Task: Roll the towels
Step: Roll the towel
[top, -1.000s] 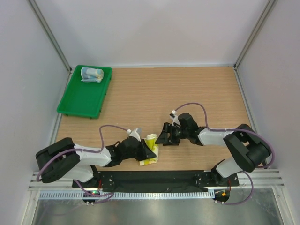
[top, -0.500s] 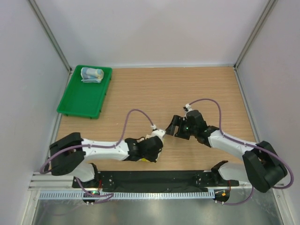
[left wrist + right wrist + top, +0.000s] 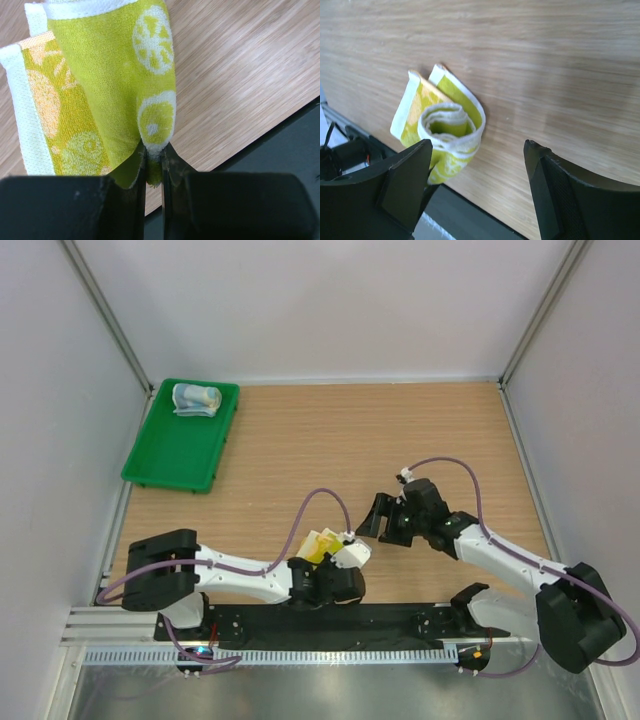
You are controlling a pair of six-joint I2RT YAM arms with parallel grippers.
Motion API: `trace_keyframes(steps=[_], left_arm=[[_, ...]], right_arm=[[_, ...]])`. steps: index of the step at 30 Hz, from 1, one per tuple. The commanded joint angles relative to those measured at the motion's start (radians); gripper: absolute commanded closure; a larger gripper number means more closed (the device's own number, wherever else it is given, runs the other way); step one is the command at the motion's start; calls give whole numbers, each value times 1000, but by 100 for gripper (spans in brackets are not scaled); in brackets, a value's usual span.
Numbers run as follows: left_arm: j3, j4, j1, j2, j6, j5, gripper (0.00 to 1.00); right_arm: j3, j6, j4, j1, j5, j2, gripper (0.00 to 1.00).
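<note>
Yellow-green towel (image 3: 110,90): near edge of table (image 3: 420,430); soft, light, loosely rolled, likely to unroll.
Left gripper (image 3: 154,150): pinched shut on the towel's lower fold.
Right gripper (image 3: 477,146): wide open, empty, facing the roll.
Best hold: probably across the roll's middle.
Blue towel (image 3: 196,399): rolled, in far tray (image 3: 170,465).

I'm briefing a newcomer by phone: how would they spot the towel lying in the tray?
In the far left corner of the table sits a green tray; the towel lies at its far end. It is a light blue roll, while the other towel is yellow-green, near the front edge, pinched by the left gripper.
</note>
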Motion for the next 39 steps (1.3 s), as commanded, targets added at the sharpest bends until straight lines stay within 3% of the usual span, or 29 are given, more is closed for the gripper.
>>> trace_keyframes(steps=[1, 13, 29, 30, 33, 34, 38, 39], left_arm=[[-51, -23, -1, -45, -58, -36, 100], [-118, 5, -1, -130, -51, -27, 100], [-172, 36, -1, -196, -34, -27, 100], [-171, 37, -1, -199, -34, -29, 100], [-175, 32, -1, -209, -40, -41, 100], [-177, 31, -1, -212, -47, -47, 100], [-183, 20, -1, -232, -58, -65, 100], [-184, 19, -1, -238, -61, -70, 100]], right_arm=[[1, -18, 62, 22, -98, 14, 20], [55, -6, 242, 118, -120, 280, 21], [139, 9, 306, 157, -130, 434, 27], [136, 14, 311, 169, -127, 439, 29], [124, 26, 335, 187, -123, 455, 53], [121, 28, 338, 190, -121, 460, 68], [104, 26, 319, 190, -85, 451, 93], [104, 17, 276, 187, -71, 443, 95]])
